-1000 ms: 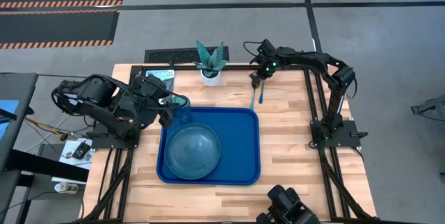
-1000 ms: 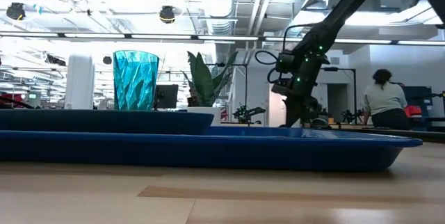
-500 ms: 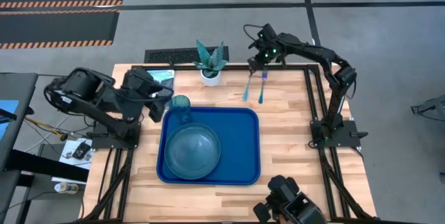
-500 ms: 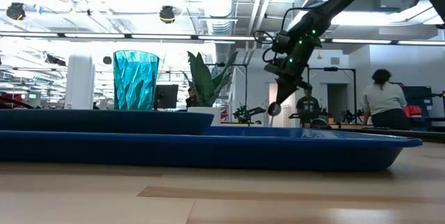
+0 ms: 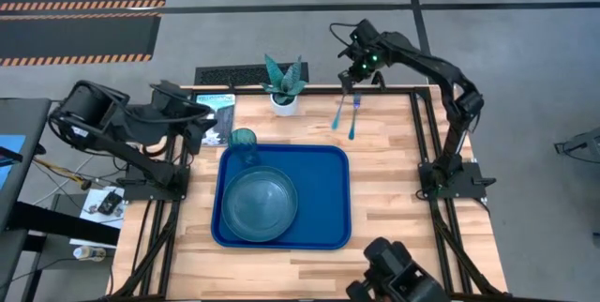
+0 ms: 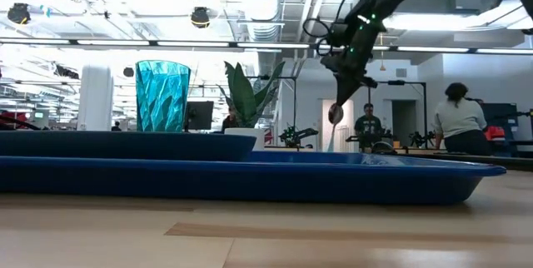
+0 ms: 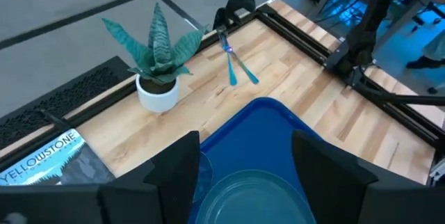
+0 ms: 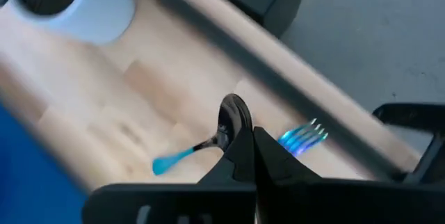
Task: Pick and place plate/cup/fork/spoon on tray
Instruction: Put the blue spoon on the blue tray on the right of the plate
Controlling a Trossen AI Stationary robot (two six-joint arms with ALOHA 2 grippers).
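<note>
The royal-blue tray (image 5: 319, 199) lies mid-table with the teal plate (image 5: 260, 203) on it. The teal cup (image 5: 244, 140) stands upright at its far-left corner (image 6: 162, 95). My right gripper (image 5: 347, 84) is near the table's far edge, shut on the spoon (image 5: 337, 114), whose dark bowl (image 6: 336, 114) shows below the fingers. The blue fork (image 5: 353, 119) lies flat on the wood beside it. My left gripper (image 7: 243, 182) is open and empty, drawn back left of the cup (image 5: 211, 122). My right gripper pinches the spoon by the tip of its dark bowl (image 8: 233, 116), between its two shut fingers. It comes from above. The spoon is raised and tilted, its light blue handle (image 8: 174, 160) slanting down. Whether the handle's end touches the wood I cannot tell.
A white pot with a green plant (image 5: 284, 96) stands at the far edge between cup and spoon. A printed book (image 5: 217, 107) lies at the far left corner. Bare wood lies right of the tray (image 5: 394, 199). People stand in the room behind (image 6: 456, 118).
My left gripper has drawn back from the cup toward the table's left edge; the cup stays upright on the tray. My right gripper has risen near the far edge with the spoon, whose bowl end has come up off the wood; the fork has stayed put.
</note>
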